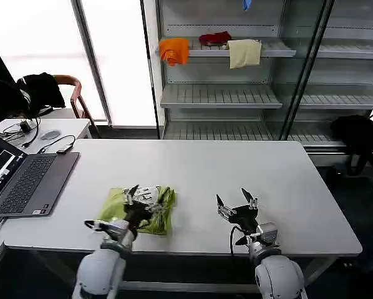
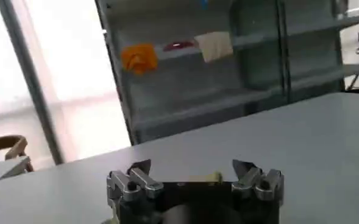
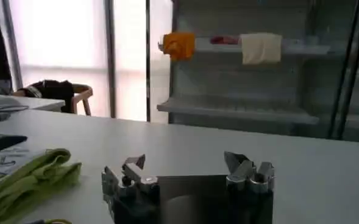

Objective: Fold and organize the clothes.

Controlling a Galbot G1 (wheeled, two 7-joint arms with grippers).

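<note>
The left gripper (image 1: 138,200) hangs over the near left part of the white table (image 1: 280,180), its 2 fingers spread apart with nothing between them, right above the folded lime yellow-green T-shirt (image 1: 118,205). In the left wrist view the same gripper (image 2: 194,176) shows its jaws wide, a sliver of yellow cloth just past them. The T-shirt lies in a compact bundle near the front edge, just right of the open laptop (image 1: 25,180); the right wrist view catches its folded edge (image 3: 27,179) on the tabletop. The right gripper (image 1: 236,205) sits well to the right of the shirt, over bare table near the front edge, its 2 fingers also spread and empty (image 3: 188,170). Far behind, a shelf unit (image 1: 224,96) carries an orange cloth (image 1: 174,50), a red cloth (image 1: 215,38) and a cream cloth (image 1: 244,53).
</note>
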